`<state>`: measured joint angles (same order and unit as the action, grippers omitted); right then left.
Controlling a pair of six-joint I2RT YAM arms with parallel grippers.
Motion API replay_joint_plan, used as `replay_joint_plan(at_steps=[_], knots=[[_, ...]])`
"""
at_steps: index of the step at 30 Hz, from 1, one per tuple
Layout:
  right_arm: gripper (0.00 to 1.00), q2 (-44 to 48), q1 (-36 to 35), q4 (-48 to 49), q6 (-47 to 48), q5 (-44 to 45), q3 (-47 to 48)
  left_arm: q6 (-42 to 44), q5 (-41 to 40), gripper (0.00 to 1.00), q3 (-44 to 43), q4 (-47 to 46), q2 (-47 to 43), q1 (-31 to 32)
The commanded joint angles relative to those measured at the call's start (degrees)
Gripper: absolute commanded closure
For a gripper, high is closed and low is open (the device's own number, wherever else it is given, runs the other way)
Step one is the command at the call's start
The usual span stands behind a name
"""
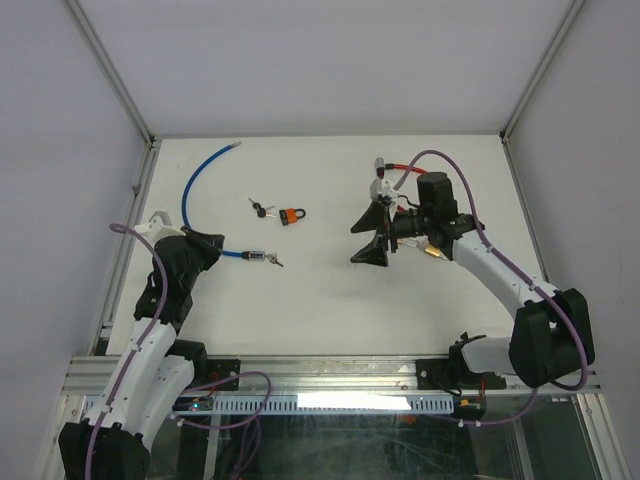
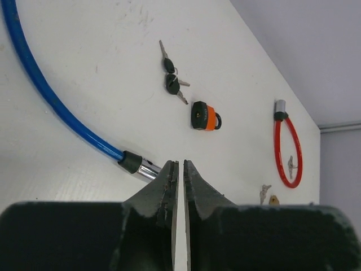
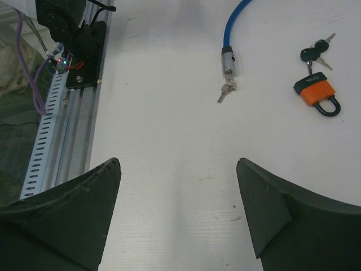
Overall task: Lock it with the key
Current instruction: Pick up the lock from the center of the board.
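An orange padlock [image 1: 292, 215] [image 2: 204, 116] [image 3: 317, 93] lies mid-table with a bunch of black-headed keys [image 1: 262, 209] [image 2: 172, 79] [image 3: 316, 51] just to its left. A blue cable lock [image 1: 190, 185] [image 2: 45, 96] curves down the left side. Its metal end [image 1: 255, 257] [image 2: 144, 167] [image 3: 228, 59] has a small key [image 1: 274, 262] [image 3: 227, 91] at its tip. My left gripper [image 1: 213, 246] [image 2: 180, 164] is shut and empty, held well above the cable, just short of that metal end. My right gripper [image 1: 371, 240] [image 3: 179, 164] hangs open over bare table, right of the padlock.
A red cable loop [image 1: 400, 165] [image 2: 287, 149] lies at the back right, partly behind the right arm. A small key [image 2: 264, 192] and a brass piece [image 2: 273, 199] [image 1: 433, 252] sit near it. An aluminium rail [image 3: 62, 101] runs along the table's near edge.
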<state>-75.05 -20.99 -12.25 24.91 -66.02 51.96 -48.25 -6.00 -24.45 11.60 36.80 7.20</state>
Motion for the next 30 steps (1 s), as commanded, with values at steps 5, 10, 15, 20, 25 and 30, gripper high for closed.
replay_joint_plan(at_steps=[5, 10, 15, 20, 25, 30], knots=[[0.01, -3.2, -10.3, -6.3, 20.9, 9.2, 3.9, 6.7, -1.5, 0.57, 1.6, -8.6, 6.3, 0.4], [0.01, -14.4, -20.6, -9.8, 24.3, 19.3, 14.1, 6.3, -5.5, 0.25, 2.2, -8.5, 2.6, 0.4], [0.04, -27.0, -27.5, -7.6, 21.8, 26.5, 25.3, 3.3, -11.4, 0.01, 6.8, -7.8, -3.9, 0.4], [0.24, -44.7, -29.4, -14.5, 12.0, 30.6, 46.4, 0.9, -15.8, 0.01, 8.2, -5.5, -3.3, 0.4], [0.27, -53.8, -30.7, -19.1, 9.0, 32.3, 57.6, -3.3, -22.1, 0.01, 4.3, 1.2, 1.9, 0.4], [0.32, -60.2, -31.8, -20.8, 4.6, 34.6, 65.2, -7.1, -25.2, 0.01, 3.3, 3.7, 4.7, 0.4]])
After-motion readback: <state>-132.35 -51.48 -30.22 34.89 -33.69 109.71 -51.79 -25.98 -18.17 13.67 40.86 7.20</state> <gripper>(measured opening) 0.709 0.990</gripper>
